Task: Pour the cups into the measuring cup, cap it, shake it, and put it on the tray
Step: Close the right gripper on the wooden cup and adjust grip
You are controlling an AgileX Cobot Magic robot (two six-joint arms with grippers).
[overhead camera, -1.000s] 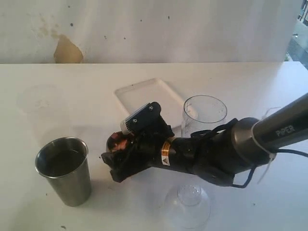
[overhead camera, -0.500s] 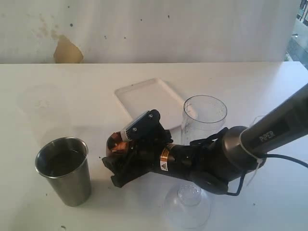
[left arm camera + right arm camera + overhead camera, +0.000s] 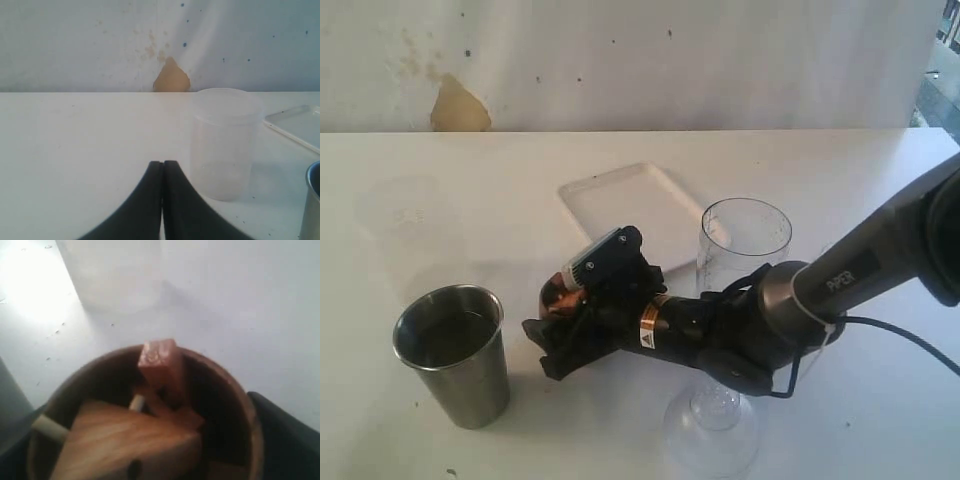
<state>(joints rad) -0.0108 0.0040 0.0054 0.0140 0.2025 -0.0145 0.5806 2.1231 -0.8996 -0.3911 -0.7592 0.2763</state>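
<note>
My right gripper [image 3: 558, 315] reaches across the middle of the table and is shut on the brown wooden cup [image 3: 560, 293]. In the right wrist view the wooden cup [image 3: 240, 405] sits between the dark fingers [image 3: 287, 432] and holds wooden pieces, one a reddish block [image 3: 159, 360]. The steel tumbler [image 3: 451, 352] stands upright to its left. The clear measuring cup [image 3: 745, 240] stands behind the arm, next to the white tray [image 3: 632, 205]. The dome cap [image 3: 712, 428] lies in front, under the arm. My left gripper [image 3: 163, 164] is shut and empty.
A translucent tub [image 3: 405, 215] stands at the back left; in the left wrist view the translucent tub [image 3: 224, 142] is just beyond the left fingertips. The wall [image 3: 640, 60] with a brown stain runs along the table's far edge.
My right gripper has carried the wooden cup a little to the left, nearer the steel tumbler. The arm has dropped lower over the dome cap. The left gripper has stayed put.
</note>
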